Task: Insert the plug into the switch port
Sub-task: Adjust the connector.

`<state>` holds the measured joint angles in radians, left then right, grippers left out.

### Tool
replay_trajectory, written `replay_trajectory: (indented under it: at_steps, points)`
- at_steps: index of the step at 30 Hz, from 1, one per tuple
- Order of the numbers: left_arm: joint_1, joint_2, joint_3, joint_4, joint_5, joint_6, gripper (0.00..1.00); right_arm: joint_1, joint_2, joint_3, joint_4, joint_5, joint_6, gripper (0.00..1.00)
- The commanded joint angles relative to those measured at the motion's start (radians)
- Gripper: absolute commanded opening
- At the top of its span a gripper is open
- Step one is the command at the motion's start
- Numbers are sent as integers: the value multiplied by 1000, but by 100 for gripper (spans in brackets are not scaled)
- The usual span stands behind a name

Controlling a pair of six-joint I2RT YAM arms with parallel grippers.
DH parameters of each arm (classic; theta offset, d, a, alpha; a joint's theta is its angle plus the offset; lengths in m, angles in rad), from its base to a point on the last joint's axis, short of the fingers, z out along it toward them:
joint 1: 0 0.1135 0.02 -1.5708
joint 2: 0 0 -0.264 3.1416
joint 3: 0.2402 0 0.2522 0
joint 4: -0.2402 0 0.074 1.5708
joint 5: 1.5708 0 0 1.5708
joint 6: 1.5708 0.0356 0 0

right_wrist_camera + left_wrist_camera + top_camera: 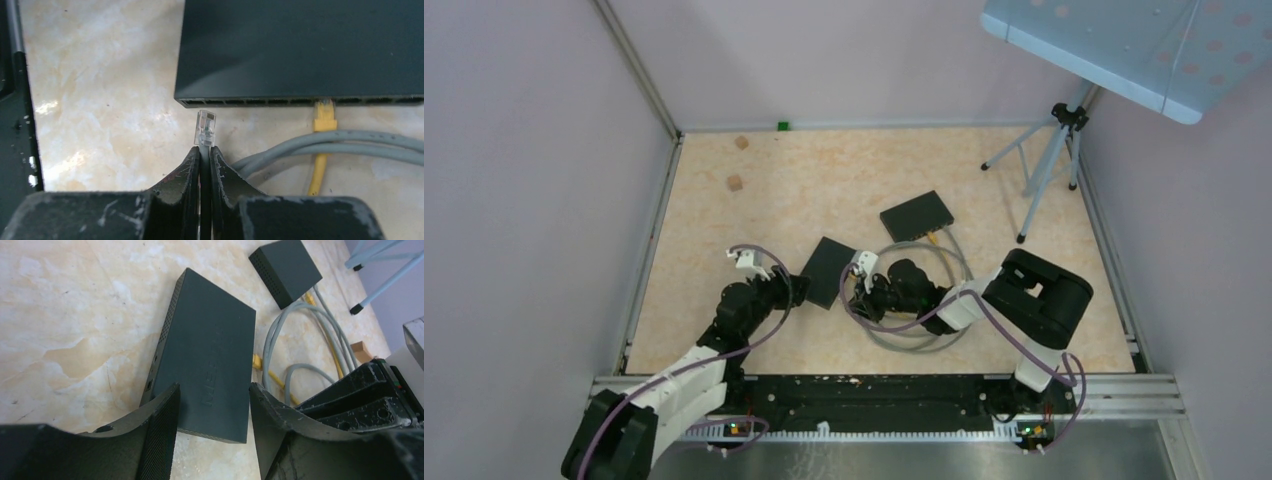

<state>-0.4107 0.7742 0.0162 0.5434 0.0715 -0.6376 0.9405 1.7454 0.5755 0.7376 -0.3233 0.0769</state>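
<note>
That plug point(206, 128) is clear, glossy plastic, catching the light. The switch point(310, 45) casing looks matt charcoal and smooth. The worktop point(100, 75) is marbled beige with a soft sheen. The right end effector point(205, 152) is black matt plastic, scuffed and scratched. The grey cable point(350, 142) has a smooth jacket.

The counter point(100, 75) was cream, mottled with pale orange veining. The switch point(300, 45) ahead of the right fingers point(186, 176) was matt charcoal, and the plug point(206, 127) at their tips was clear and colourless. To their right lay a yellow cable point(320, 167) and grey cables point(360, 141). The left fingers point(160, 432) were black, one of them patterned with a fine dotted grid.
</note>
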Motion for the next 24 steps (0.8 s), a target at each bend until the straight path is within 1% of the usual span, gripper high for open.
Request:
replay_trajectory:
  at_steps: [1, 10, 14, 16, 19, 22, 24]
  points:
    - [9, 75, 32, 118, 69, 68, 59, 8, 29, -41, 128, 125, 42, 0]
    - [9, 195, 77, 148, 78, 143, 59, 7, 93, -25, 116, 122, 46, 0]
    - [10, 186, 93, 166, 147, 175, 57, 7, 54, -36, 114, 124, 34, 0]
    - [10, 140, 87, 188, 193, 181, 59, 6, -6, -53, 103, 118, 22, 0]
    - [10, 19, 74, 223, 239, 182, 66, -9, -120, -68, 59, 62, 9, 0]
    - [10, -149, 82, 210, 252, 192, 73, -35, -277, -69, -27, 36, 10, 0]
    - [10, -233, 98, 174, 236, 206, 76, -51, -385, -54, -121, 48, -9, 0]
